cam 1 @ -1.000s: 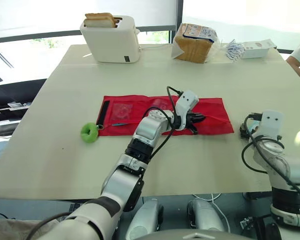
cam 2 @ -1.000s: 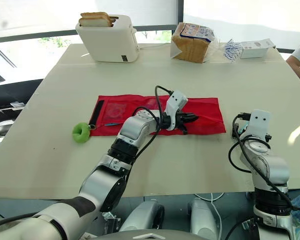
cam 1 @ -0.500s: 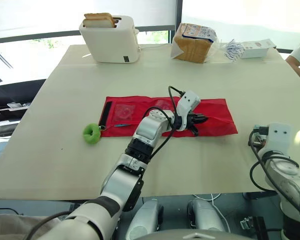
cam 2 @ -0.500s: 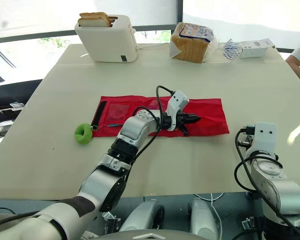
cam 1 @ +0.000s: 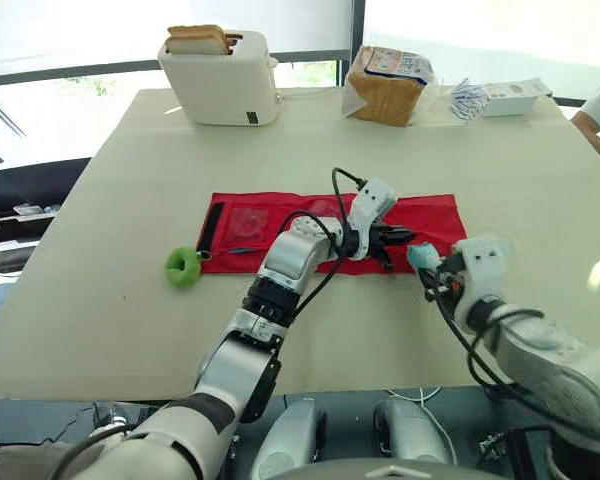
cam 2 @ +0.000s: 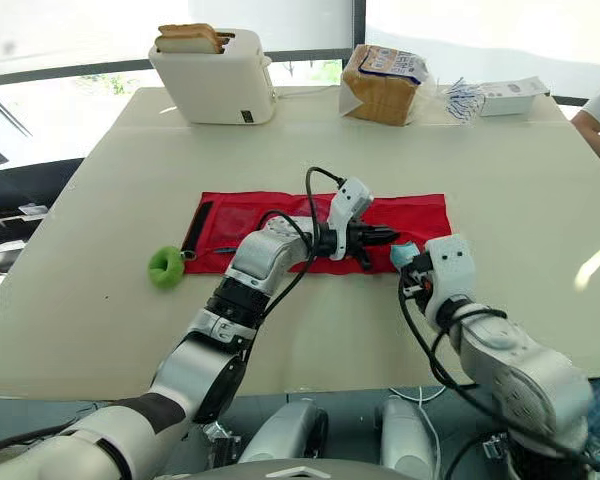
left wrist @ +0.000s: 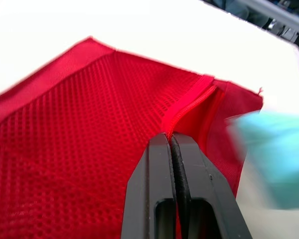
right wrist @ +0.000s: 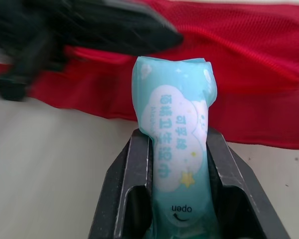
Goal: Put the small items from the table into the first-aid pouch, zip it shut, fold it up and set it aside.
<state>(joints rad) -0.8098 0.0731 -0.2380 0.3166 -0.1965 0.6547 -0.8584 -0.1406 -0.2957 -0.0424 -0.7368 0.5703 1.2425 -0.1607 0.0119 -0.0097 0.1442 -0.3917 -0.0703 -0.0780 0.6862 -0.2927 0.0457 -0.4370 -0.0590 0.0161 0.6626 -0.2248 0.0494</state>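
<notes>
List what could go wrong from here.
1. The left end effector pinches only a thin strip of the red pouch at its edge; it may slip, letting the opening close.
2. The teal packet in the right end effector could catch on that edge instead of entering.

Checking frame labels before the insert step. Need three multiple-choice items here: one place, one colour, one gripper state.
1. Where is the green ring? A) on the table by the red pouch's left end B) on top of the pouch C) at the far edge
2. Colour of the packet in the right gripper? A) yellow B) light blue C) black
3. The left gripper is: A) open B) shut on the ring C) shut on the pouch's edge
Key: 1 A, it lies beside that end; 2 B, the wrapper is light blue; 3 C, it pinches the red fabric edge.
</notes>
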